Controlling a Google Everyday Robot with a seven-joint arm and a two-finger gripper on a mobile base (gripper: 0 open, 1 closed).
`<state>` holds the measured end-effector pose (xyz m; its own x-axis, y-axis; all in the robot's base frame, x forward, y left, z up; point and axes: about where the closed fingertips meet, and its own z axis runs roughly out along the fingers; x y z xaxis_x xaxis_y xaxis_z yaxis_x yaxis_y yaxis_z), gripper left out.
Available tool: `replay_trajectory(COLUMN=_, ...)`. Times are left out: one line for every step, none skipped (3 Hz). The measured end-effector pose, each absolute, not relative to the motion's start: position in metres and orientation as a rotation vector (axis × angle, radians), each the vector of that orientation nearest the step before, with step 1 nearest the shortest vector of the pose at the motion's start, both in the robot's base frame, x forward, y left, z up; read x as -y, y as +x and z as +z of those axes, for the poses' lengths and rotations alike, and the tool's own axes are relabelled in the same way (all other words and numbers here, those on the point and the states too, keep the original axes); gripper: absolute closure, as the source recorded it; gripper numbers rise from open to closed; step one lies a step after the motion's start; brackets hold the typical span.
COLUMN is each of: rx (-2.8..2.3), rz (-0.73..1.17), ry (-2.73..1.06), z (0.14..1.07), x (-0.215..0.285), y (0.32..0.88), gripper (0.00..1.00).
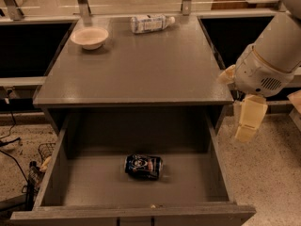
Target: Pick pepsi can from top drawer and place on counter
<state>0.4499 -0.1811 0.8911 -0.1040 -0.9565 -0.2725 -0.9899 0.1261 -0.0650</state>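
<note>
The top drawer [94, 185] was recorded fully pulled out toward the near edge of the scene, below the front edge of the counter [141, 67]. The pepsi can [143, 166] was found lying on its side on the drawer floor, roughly central between the left and right walls and a little nearer the front panel than the back. Its long axis ran left to right, and the round logo was turned toward the camera. The can was touching neither wall, and nothing else of any size was noted in the drawer.

The gripper [248, 122] was observed off the right side of the cabinet, beyond the right front corner of the counter and above the speckled floor [268, 178]. It hung pointing downward from the white arm [275, 55], which entered from the upper right. It was well apart from the can and outside the drawer. Nothing was seen held in it; whether it was open or closed could not be made out from this view.

On the counter, a pale shallow bowl [89, 36] was noted at the far left corner. A clear plastic bottle [150, 23] with a white label was lying on its side at the far edge, near the middle. The two were apart from each other.
</note>
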Motion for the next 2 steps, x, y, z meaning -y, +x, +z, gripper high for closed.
replay_trajectory(rx=-2.085, rz=0.215, ry=-2.02, z=0.884, x=0.157, y=0.444, gripper=0.0)
replay_trajectory(rx=-2.051, rz=0.231, ry=-2.073, z=0.877, x=0.144, y=0.441, gripper=0.0)
